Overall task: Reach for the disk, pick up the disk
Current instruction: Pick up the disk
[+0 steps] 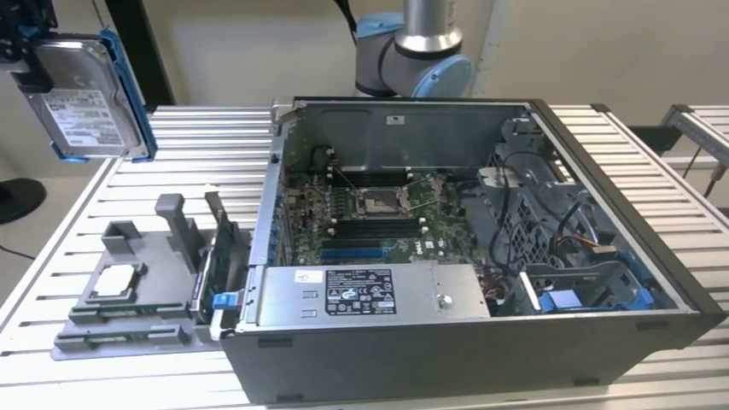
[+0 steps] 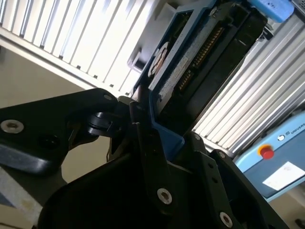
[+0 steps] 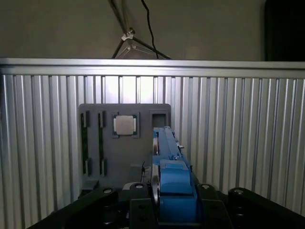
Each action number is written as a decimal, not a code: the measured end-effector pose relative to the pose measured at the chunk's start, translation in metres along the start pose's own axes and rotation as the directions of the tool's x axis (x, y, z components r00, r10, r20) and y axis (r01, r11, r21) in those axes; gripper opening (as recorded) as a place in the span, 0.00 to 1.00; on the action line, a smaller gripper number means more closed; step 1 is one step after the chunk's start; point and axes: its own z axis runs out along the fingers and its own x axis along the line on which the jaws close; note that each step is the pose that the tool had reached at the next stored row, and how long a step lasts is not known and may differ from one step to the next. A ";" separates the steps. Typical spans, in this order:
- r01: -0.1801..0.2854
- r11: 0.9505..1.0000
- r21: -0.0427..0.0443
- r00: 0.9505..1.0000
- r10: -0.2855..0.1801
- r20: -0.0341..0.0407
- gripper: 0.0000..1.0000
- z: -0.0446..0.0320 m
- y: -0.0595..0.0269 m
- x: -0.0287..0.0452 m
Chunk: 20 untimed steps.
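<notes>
Ribbed metal table (image 1: pixel 196 141), disk (image 1: pixel 78 96) aloft

A slatted aluminium table (image 1: pixel 183 141) carries everything. On it, from the middle out toward 3 o'clock in the exterior view, stands an open computer case (image 1: pixel 456 350). At 8 o'clock lies a grey fixture tray (image 1: pixel 119 329), just beside the case. A green card (image 1: pixel 224 248) stands upright between them, seemingly slotted into the tray.
</notes>
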 end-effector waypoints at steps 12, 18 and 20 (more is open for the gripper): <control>0.000 1.000 0.000 1.000 0.000 0.000 0.00 -0.0285 -0.0007 -0.0005; 0.000 1.000 0.000 1.000 0.000 0.000 0.00 -0.0468 -0.0011 -0.0008; 0.000 1.000 0.002 1.000 0.000 0.000 0.00 -0.0509 -0.0012 -0.0008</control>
